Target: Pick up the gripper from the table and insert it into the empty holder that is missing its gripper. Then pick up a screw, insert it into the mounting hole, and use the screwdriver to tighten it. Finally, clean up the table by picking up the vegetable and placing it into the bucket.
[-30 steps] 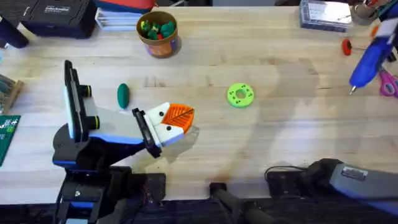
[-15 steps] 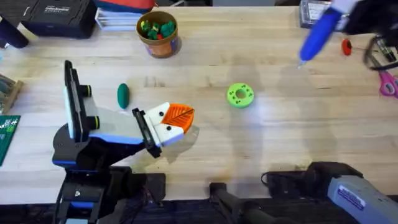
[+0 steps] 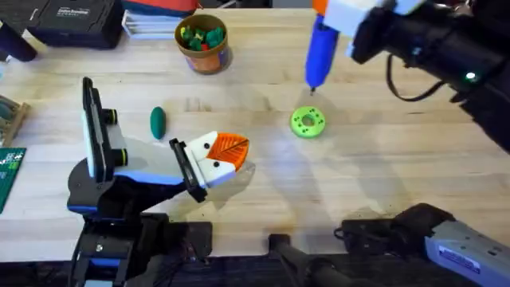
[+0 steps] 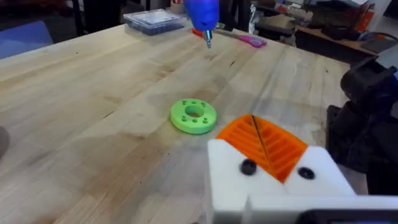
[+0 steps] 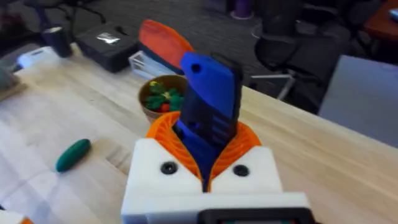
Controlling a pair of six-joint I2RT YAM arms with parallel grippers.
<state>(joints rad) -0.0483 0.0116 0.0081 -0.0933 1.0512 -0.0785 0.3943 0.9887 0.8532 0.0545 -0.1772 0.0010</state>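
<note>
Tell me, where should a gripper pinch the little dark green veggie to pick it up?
Probably across its narrow middle, coming straight down from above. The vegetable lies flat on the table, a smooth oval with its long axis pointing away from the arm bases, with bare wood on both long sides for the fingers.

Landmark = green disc (image 3: 307, 123). My right hand (image 3: 339, 20) hangs just behind it w/ the screwdriver (image 3: 319, 49), bit tip right above the disc's far rim, so no straight path there. Bench (image 3: 398, 159) right of and in front of the disc is bare wood, wide lane. Left of disc: short open strip, then the gripper (image 3: 221, 155) on the black arm (image 3: 119, 171) blocks. The vegetable (image 3: 157, 121) lies further left; bucket (image 3: 203, 41) stands back-left of disc.
</note>
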